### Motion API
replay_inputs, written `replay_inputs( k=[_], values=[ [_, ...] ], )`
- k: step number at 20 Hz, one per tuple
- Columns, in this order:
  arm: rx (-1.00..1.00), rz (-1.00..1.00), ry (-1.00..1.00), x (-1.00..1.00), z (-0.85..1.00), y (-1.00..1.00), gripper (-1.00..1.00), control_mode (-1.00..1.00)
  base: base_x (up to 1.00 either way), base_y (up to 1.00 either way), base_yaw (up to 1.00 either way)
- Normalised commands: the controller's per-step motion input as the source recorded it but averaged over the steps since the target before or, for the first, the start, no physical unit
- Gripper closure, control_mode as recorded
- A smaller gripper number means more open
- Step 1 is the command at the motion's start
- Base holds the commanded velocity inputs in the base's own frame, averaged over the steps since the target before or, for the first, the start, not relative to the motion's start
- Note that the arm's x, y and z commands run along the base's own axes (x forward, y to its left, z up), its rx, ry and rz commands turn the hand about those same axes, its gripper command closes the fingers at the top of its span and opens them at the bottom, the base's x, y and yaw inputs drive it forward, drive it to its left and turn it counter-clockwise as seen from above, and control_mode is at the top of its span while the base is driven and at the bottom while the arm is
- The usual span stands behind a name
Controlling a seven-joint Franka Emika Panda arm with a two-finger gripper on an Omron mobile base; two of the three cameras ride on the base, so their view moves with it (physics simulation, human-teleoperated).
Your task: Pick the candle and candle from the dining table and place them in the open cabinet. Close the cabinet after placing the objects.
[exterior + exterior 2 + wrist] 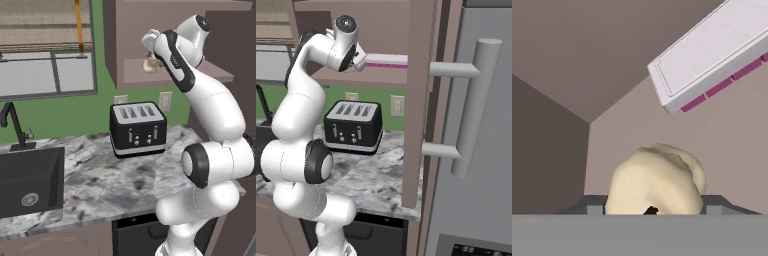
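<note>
Hand view shows the cream candle sitting right between the jaws, filling the lower middle, and the jaws are clamped on it from either side. Its squat, lumpy body hides most of the finger tips. Behind it are the mauve-brown inner walls of the cabinet, and a flat white box with pink edging lies on the shelf further in, slanting across the upper right of that view.

From the left base view, the candle is up at the front of the open cabinet's shelf, held at the gripper just above the shelf board; whether it touches the board I cannot tell. The white arm reaches up and left to it.

Below the cabinet, a black four-slot toaster stands on the marbled surface, near the green wall. A black sink and dark tap are off to the left. In the right base view the open cabinet door stands edge-on, with a grey bar handle beyond it.
</note>
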Motion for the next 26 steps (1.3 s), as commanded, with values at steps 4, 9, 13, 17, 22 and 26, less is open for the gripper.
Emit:
replay_inputs(
  k=[4,9,13,17,22,26],
  values=[
    [0.00,0.00,0.01,0.08,-0.15,0.09,1.00,-1.00,0.00,0.00,0.00],
    [0.00,0.00,0.00,0.03,-0.15,0.06,-1.00,-1.00,0.00,0.00,0.00],
    [0.00,0.00,0.00,0.06,-0.10,0.03,-1.00,-1.00,0.00,0.00,0.00],
    [0.00,0.00,0.00,0.00,-0.02,0.00,-1.00,-1.00,0.00,0.00,0.00],
    [0.00,0.00,0.00,0.02,0.00,0.00,-1.00,-1.00,0.00,0.00,0.00],
    [0.00,0.00,0.00,0.02,0.00,0.00,-1.00,-1.00,0.00,0.00,0.00]
  ],
)
